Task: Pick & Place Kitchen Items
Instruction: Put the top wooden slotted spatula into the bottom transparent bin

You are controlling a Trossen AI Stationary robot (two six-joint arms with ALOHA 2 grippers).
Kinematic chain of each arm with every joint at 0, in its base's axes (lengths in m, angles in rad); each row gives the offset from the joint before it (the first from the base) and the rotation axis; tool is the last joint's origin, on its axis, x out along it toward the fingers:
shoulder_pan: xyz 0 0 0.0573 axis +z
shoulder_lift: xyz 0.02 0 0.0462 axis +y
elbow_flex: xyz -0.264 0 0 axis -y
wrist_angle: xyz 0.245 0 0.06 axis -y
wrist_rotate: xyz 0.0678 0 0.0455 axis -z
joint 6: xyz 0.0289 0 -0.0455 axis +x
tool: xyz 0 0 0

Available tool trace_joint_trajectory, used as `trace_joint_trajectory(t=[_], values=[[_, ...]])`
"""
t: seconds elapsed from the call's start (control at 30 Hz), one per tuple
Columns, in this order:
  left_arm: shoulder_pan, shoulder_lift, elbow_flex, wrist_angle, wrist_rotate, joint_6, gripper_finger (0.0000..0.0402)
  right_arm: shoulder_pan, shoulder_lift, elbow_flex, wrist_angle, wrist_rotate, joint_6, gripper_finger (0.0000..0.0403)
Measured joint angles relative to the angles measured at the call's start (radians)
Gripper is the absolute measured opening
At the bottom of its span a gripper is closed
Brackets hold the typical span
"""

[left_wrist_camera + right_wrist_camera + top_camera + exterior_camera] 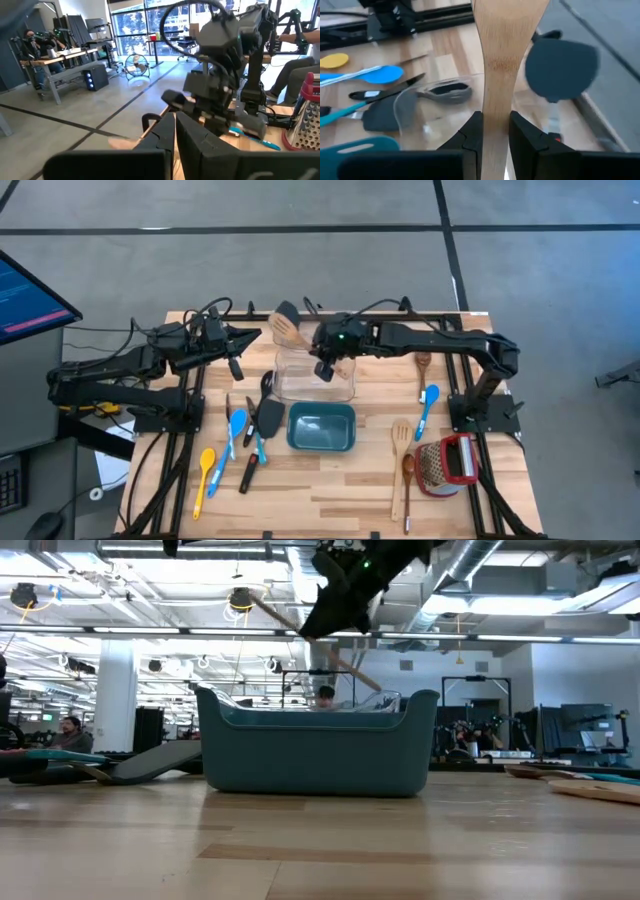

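My right gripper (325, 368) hangs over a clear container (340, 388), shut on a pale slotted wooden spatula (288, 331). A black spatula (562, 67) leans inside that container, head up. Other kitchen items lie flat on the table. On the left are a yellow spoon (205, 468), a blue spoon (236, 430), black spatulas (268, 416) and a ladle (444, 91). On the right are a blue spoon (428, 404), wooden spoons (408, 480) and a slotted spatula (400, 438). My left gripper (236, 352) waits shut at the far left, raised and level. My right gripper pinches the wooden spatula's handle (495, 112) between its two fingers (473, 131), a little below where it widens into the head. The fingers slant down from the table's right and lie across the handle. The spatula is lifted and tilted over the clear container, its head (286, 330) up toward the far left.
A teal bin (321, 442) stands just in front of the clear container, mid-table. A red box grater (452, 463) lies at the near right. Black frame rails run along both table sides. Bare wood shows near the front edge.
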Motion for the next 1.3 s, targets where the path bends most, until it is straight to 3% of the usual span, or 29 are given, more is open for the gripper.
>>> trace_joint_trajectory(t=[0.27,0.67,1.3], values=[[0.0,0.0,0.0,0.0,0.0,0.0,0.0004,0.006,0.066,-0.001,0.011,-0.051,-0.006,0.0055],[0.0,0.0,0.0,0.0,0.001,0.0,0.0004,-0.002,0.063,-0.004,0.003,-0.056,-0.016,0.0055],[0.0,0.0,0.0,0.0,0.004,-0.001,0.0004,0.001,0.063,-0.145,0.121,-0.059,0.01,0.0055]])
